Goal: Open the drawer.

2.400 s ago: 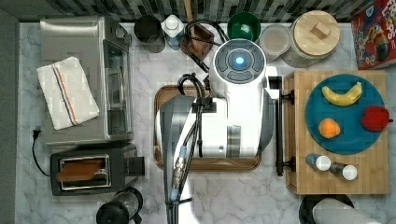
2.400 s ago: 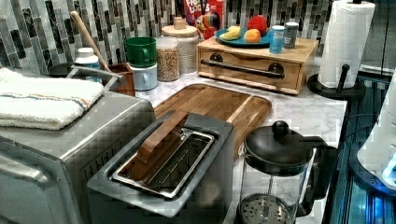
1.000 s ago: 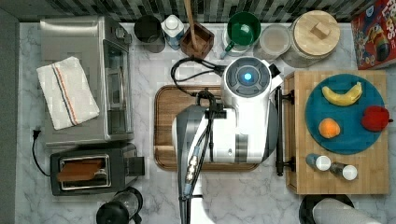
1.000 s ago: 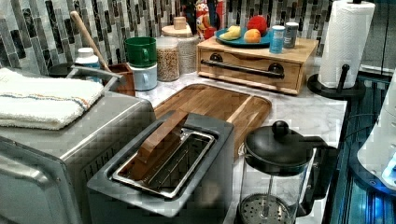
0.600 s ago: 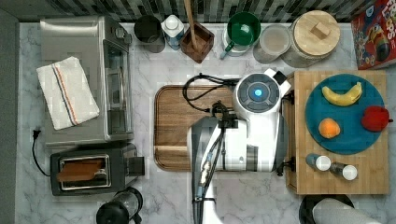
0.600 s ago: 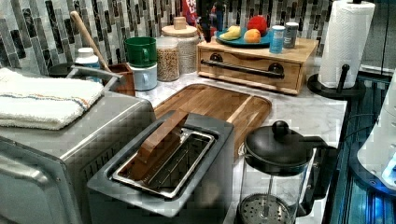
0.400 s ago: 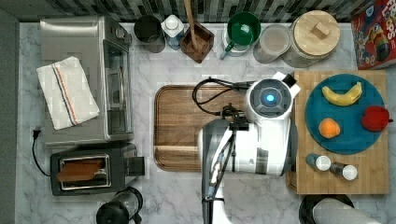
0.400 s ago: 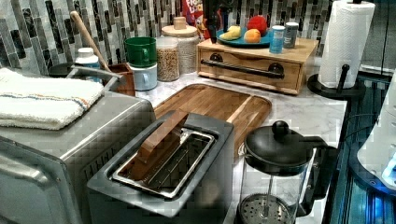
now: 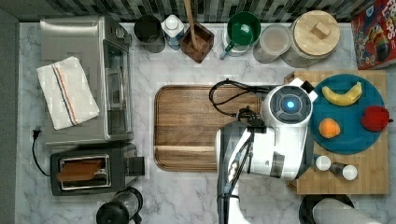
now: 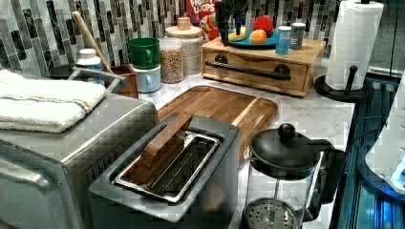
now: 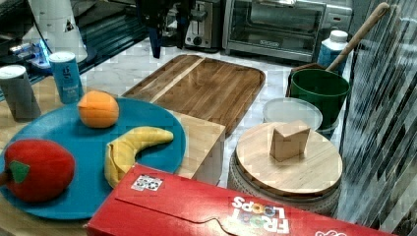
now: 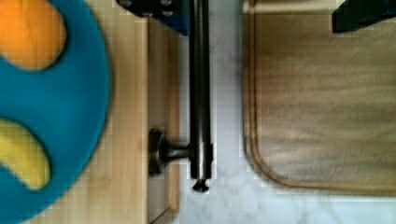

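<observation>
Working across the top view from its left, the walnut tray (image 9: 187, 126) lies flat in the middle of the marble bench (image 9: 187, 196). It is dark, smooth-grained, with rounded corners and a shallow groove along its rim. At three o'clock from it stands the butcher-block unit (image 9: 373, 177), pale wood in glued strips. It carries a matte blue plate (image 9: 348, 135) with a banana (image 9: 342, 95) and an orange (image 9: 329, 128).

The drawer (image 10: 253, 71) sits in the unit's front face, which faces the tray, and I judge it fully closed, flush with the frame. Its handle (image 12: 200, 93) is a long, round black bar held off the wood on stubby brackets. That stand-off leaves room for a finger to slip in behind.

I have the gripper (image 12: 261, 16) hanging above that bar, pointing straight down. The fingers (image 12: 159, 9) are spread wide and hold nothing. In the wrist view one sits on the unit's side of the bar and the other out over the tray. That straddle makes sense to me: the bar runs crosswise between them, so a descent and a squeeze would catch it. The pull would then be toward nine o'clock in the top view.
</observation>
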Tool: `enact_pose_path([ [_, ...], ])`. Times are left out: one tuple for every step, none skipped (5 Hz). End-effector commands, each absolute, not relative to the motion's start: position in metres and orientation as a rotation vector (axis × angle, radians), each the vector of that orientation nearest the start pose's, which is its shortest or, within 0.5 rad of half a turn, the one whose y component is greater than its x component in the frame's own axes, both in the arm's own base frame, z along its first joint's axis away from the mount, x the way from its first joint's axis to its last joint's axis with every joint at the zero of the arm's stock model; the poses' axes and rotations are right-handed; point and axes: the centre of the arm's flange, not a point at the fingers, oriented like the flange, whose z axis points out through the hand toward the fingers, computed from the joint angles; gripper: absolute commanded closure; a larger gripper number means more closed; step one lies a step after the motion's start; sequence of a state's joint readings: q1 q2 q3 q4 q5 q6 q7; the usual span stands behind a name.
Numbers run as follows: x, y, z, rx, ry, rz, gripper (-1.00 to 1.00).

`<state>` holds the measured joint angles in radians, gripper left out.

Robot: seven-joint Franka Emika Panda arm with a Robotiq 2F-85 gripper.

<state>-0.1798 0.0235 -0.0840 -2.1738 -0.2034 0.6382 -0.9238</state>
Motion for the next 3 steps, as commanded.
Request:
enact_pose_path([
  [0.517, -0.16, 0.353, -3.337, -0.135, -0.043, -1.0],
  [0.509, -0.167, 0.33, -3.347, -0.156, -0.095, -1.0],
  [0.503, -0.178, 0.303, -3.334, -0.203, -0.141, -1.0],
])
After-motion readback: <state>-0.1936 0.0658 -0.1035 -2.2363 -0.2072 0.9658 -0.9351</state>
